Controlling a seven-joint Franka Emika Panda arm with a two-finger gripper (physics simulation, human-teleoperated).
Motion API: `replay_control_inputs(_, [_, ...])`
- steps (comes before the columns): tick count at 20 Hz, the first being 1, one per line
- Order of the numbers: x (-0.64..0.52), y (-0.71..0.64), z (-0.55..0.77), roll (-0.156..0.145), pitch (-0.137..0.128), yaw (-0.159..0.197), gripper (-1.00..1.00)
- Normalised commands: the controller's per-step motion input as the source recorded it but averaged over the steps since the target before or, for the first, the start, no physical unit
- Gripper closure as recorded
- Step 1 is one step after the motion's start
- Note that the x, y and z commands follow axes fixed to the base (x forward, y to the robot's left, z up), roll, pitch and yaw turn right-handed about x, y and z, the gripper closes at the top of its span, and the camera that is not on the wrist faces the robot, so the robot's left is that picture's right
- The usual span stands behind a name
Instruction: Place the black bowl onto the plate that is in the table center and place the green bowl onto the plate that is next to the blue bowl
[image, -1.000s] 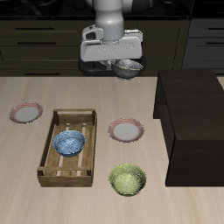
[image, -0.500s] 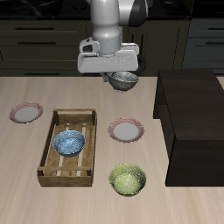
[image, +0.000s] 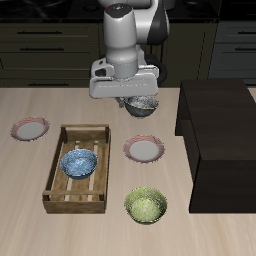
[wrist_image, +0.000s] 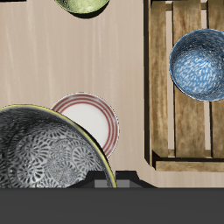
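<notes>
My gripper (image: 134, 99) is shut on the rim of the black bowl (image: 144, 104), which hangs in the air behind the white, red-rimmed plate (image: 144, 149) at the table's middle. The wrist view shows the bowl's silvery speckled inside (wrist_image: 48, 150) partly overlapping that plate (wrist_image: 94, 121). The green bowl (image: 146, 206) stands near the table's front edge, and only its edge (wrist_image: 83, 4) shows in the wrist view. The blue bowl (image: 79, 163) sits inside a wooden crate (image: 57, 192). A second red-rimmed plate (image: 30, 128) lies on the table beside the crate.
A tall dark box (image: 220, 140) stands beside the middle plate, on the side away from the crate. The crate's slatted walls (wrist_image: 159, 96) rise around the blue bowl (wrist_image: 201, 63). Dark cabinets run behind the table.
My gripper has come down and forward with the black bowl, toward the middle plate. Nothing on the table has moved.
</notes>
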Motion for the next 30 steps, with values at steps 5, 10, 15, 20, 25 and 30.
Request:
replay_control_inputs(5, [0.11,0.13,-0.2,0.04,0.015,0.012,1.0])
replay_control_inputs(10, [0.19,0.06,-0.2,0.004,0.046,-0.008,1.0])
replay_control_inputs(15, [0.06,0.06,-0.29,0.003,0.049,0.021,1.0])
replay_control_inputs(20, [0.06,0.08,-0.13,0.013,0.012,0.021,1.0])
replay_control_inputs(25, [0.09,0.11,-0.14,0.015,0.015,0.003,1.0])
replay_control_inputs(30, [0.11,-0.03,-0.22,-0.016,0.024,0.024,1.0])
